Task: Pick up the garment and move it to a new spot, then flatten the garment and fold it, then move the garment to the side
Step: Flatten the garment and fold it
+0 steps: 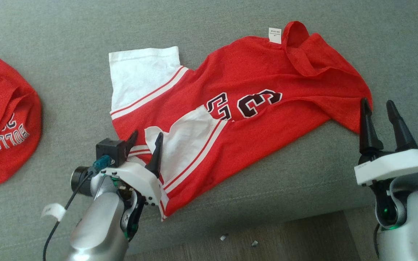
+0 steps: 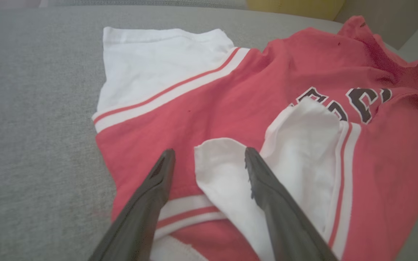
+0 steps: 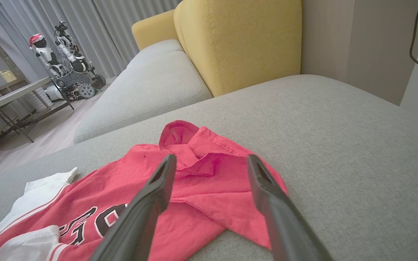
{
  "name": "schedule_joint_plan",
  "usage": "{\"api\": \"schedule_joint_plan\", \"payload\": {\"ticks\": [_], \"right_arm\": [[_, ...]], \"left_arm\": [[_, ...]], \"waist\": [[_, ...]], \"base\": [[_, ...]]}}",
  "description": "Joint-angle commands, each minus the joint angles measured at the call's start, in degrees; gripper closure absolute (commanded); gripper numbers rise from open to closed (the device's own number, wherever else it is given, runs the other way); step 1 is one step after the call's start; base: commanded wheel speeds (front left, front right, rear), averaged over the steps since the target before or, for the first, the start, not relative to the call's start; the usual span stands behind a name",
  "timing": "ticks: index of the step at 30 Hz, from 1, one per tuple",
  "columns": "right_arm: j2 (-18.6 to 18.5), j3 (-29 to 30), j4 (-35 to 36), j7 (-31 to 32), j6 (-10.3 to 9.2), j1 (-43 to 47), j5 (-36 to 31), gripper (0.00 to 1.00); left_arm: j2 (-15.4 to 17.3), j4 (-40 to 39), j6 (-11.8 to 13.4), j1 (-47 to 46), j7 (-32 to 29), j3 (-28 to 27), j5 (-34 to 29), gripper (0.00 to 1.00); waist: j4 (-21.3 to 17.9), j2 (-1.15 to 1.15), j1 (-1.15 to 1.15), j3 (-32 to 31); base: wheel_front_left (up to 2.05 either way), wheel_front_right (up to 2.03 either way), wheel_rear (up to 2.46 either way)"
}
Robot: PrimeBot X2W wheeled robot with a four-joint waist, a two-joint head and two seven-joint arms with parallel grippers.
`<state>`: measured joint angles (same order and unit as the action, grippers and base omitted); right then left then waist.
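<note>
The grey sofa seat (image 1: pixel 67 43) lies bare along its far edge and in the wide strip between the spread jersey (image 1: pixel 267 119) and a second red garment (image 1: pixel 2 123) at the left edge. Toward the right edge it is bare too. A yellow backrest (image 3: pixel 238 40) rises beyond, seemingly well clear.

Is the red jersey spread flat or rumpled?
Rumpled: the red jersey has a white sleeve folded over its front and its collar end bunched.

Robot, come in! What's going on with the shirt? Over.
Copy: shirt rumpled on couch, not yet folded. Both open: left gripper over its white sleeve, right gripper at its right edge. A second red garment apart, far left.
</note>
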<state>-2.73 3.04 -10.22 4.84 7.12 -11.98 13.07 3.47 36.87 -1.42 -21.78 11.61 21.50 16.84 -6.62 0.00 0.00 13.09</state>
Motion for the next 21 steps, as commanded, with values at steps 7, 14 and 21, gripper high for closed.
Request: {"api": "schedule_joint_plan", "payload": {"ticks": [7, 14, 21], "right_arm": [[-0.2, -1.6, 1.2, -1.0, 0.36, -2.2, 0.3, 0.00], [-0.2, -1.8, 0.6, -1.4, 0.36, -2.4, 0.4, 0.00], [-0.1, -1.7, 0.0, -1.7, 0.36, -2.8, 0.4, 0.00]], "left_arm": [[1.4, 2.5, 0.5, -3.8, 1.0, -0.6, -0.9, 0.00], [1.5, 4.5, -0.1, -5.5, 2.5, 0.9, -2.2, 0.00], [1.4, 4.5, -0.4, -6.1, 3.2, 1.3, -2.4, 0.78]], "waist": [[-0.4, 0.00, 0.00, 0.3], [-0.4, 0.00, 0.00, 0.7], [-0.3, 0.00, 0.00, 1.1]], "base": [[0.00, 0.00, 0.00], [0.00, 0.00, 0.00], [0.00, 0.00, 0.00]]}}
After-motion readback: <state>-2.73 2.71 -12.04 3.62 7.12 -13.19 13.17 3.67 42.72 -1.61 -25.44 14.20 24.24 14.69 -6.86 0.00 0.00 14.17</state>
